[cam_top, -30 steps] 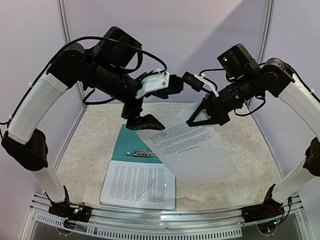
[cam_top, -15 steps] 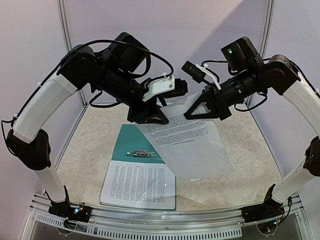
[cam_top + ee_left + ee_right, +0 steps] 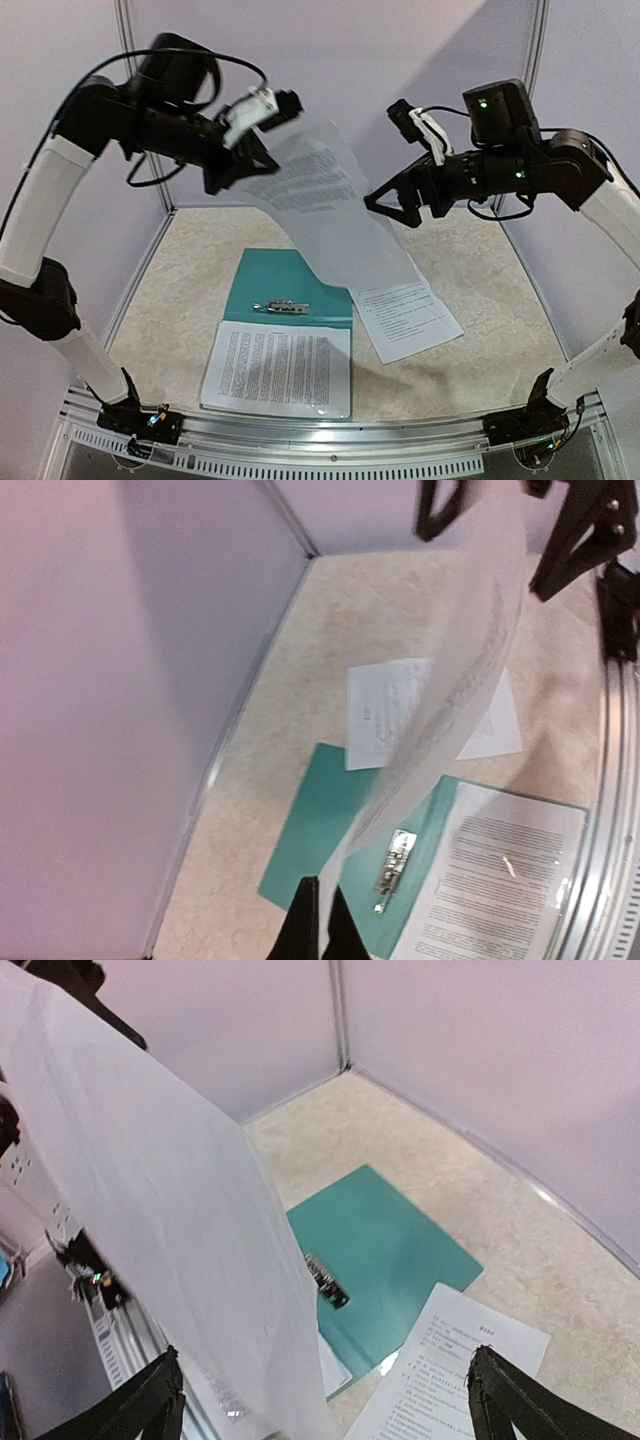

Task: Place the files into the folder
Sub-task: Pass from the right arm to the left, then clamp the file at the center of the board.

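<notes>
Left gripper (image 3: 318,925) clamped on a sheet (image 3: 320,210) held above the folder (image 3: 285,280); right gripper (image 3: 393,207) apart, empty. Second sheet (image 3: 278,370) lies on the folder, third sheet (image 3: 410,318) beside it: judged part-done.

Teal folder (image 3: 290,280), white black-printed files (image 3: 278,368)

raised sheet (image 3: 320,210) blurred, folder (image 3: 280,275) part-covered

The folder (image 3: 290,280) lies open on the tabletop (image 3: 180,290), left of centre. A stack of sheets (image 3: 278,368) rests on its near half, the clip (image 3: 281,306) just behind it. A loose sheet (image 3: 405,318) lies just right of the folder. A hanging sheet (image 3: 320,210) slants above the folder, its upper left corner in the left gripper (image 3: 243,172), with the right gripper (image 3: 385,205) beside it on the right, apart.
</notes>
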`<state>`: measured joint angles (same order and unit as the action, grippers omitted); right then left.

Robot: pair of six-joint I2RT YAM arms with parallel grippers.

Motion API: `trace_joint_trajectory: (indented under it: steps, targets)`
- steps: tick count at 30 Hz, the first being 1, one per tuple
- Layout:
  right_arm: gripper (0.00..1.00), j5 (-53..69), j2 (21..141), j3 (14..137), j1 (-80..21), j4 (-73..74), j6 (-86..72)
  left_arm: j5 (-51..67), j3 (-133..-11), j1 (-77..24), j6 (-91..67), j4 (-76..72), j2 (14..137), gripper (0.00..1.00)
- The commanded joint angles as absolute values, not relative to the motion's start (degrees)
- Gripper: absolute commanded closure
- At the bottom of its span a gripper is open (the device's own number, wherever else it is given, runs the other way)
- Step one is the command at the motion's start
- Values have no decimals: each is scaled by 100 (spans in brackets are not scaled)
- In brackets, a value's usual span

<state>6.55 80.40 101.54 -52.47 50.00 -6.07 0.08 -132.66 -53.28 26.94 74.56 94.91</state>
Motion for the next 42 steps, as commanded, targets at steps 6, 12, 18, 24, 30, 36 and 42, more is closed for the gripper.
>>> trace_joint_trajectory:
  steps: [6, 12, 18, 24, 30, 36, 42]
  targets:
    - [1, -189, 6121, 8176, -5230, 1596, -794, -779, -14530, -4984, 2555, 7375, 8287, 100]
    - [1, 1020, 6705, 8273, -5237, 729, -647, -599, -15364, -4983, 1923, 7363, 8164, 100]
    - [2, 2223, 7380, 8563, -5268, 358, -206, -255, -15531, -4966, 1537, 7355, 8108, 100]
    - [1, 1155, 7516, 7313, -5780, -884, 1054, -477, -15850, -4966, 1450, 7244, 8228, 100]
    - [1, -340, 7733, 6195, -6527, -4016, 3591, -249, -15931, -4966, 1355, 7266, 8299, 100]
    - [1, -1003, 8956, 6450, -6747, -5998, 5442, -212, -16093, -4966, 1347, 7216, 8414, 100]
    - [1, -1203, 10034, 7074, -6816, -7105, 6626, -226, -16137, -4959, 1345, 7229, 8457, 100]
